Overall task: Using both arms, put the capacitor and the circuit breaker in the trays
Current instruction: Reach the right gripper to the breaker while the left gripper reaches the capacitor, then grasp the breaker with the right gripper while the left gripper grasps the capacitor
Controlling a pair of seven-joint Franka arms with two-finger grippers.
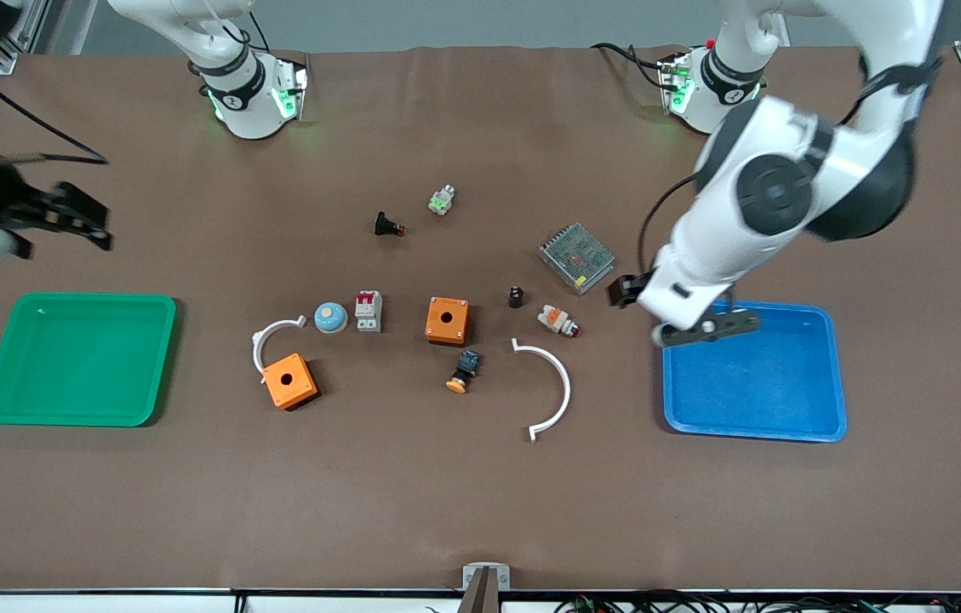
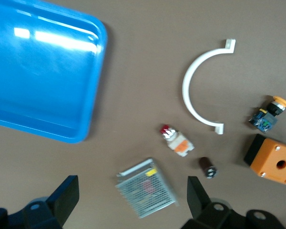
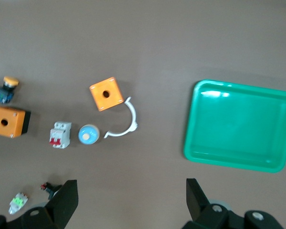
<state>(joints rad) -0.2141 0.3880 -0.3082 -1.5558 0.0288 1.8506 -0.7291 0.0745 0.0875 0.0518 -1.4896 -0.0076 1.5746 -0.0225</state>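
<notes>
We are seeing the green tray (image 1: 78,358) and the blue tray (image 1: 754,380) both lying bare. The left gripper (image 1: 706,329) is hanging wide open and holding nothing over the blue tray's rim; the right gripper (image 1: 63,221), equally spread (and equally unladen), is hovering over bare table above the green tray's end. The capacitor (image 1: 516,296) is standing between an orange box (image 1: 447,320) and the mesh-covered unit (image 1: 576,257). The circuit breaker (image 1: 368,311) is lying beside a blue dome (image 1: 330,317). Only the left wrist view is showing the capacitor (image 2: 208,167) up close; only the right wrist view, the breaker (image 3: 60,135).
</notes>
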